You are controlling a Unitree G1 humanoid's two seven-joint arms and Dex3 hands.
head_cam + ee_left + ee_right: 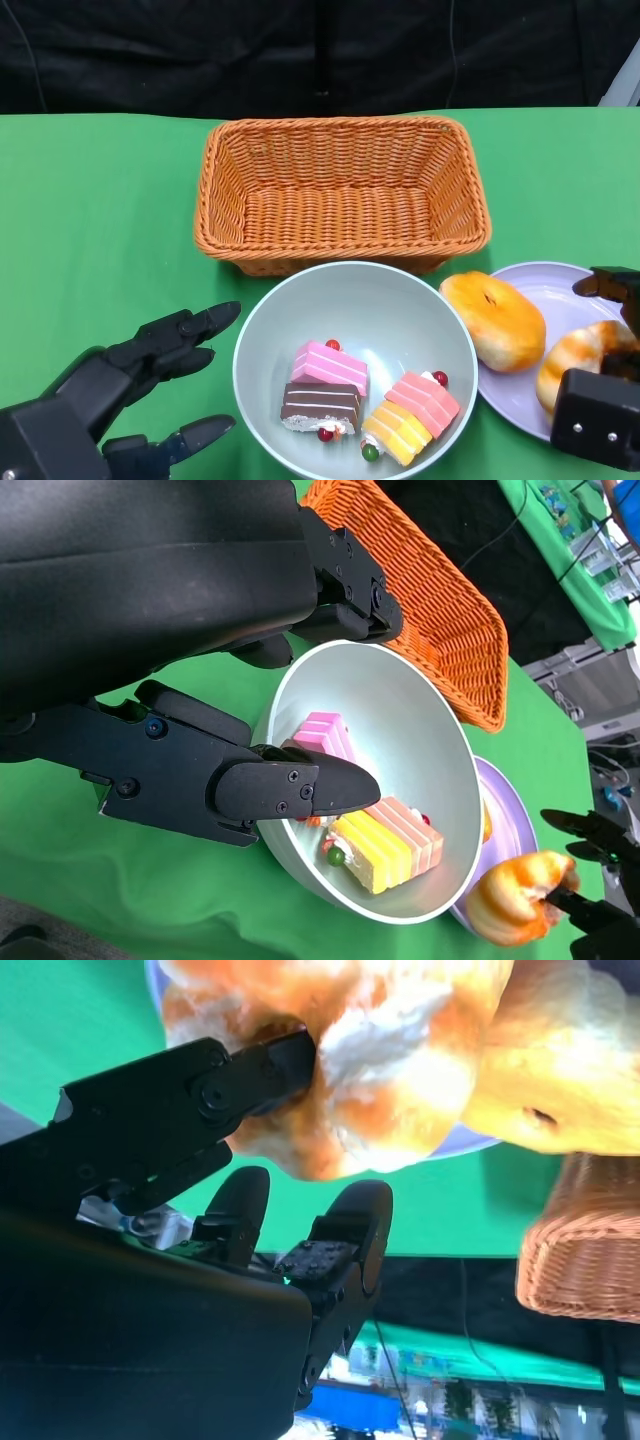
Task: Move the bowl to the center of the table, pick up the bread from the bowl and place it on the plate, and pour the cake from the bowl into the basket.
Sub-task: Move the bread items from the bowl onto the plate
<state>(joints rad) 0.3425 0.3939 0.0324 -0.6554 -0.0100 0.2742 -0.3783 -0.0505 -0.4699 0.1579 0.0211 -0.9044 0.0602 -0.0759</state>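
The right hand (605,375) pinches a piece of bread (585,362) just over the purple plate (540,290), low enough, I'd guess, to set it beside the roll (495,320) already there. The left hand (150,385) waits beside the bowl (300,310) with fingers spread, holding nothing, likely ready to tip it. Three cakes (365,395) remain in the bowl, which sits just before the wicker basket (340,190).

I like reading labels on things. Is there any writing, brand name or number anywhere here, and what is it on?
None can be read.
Basket, bowl, plate, bread, cake pieces: no lettering.
The black hands, left and right: no markings.
Background clutter in the right wrist view: too blurred to tell.
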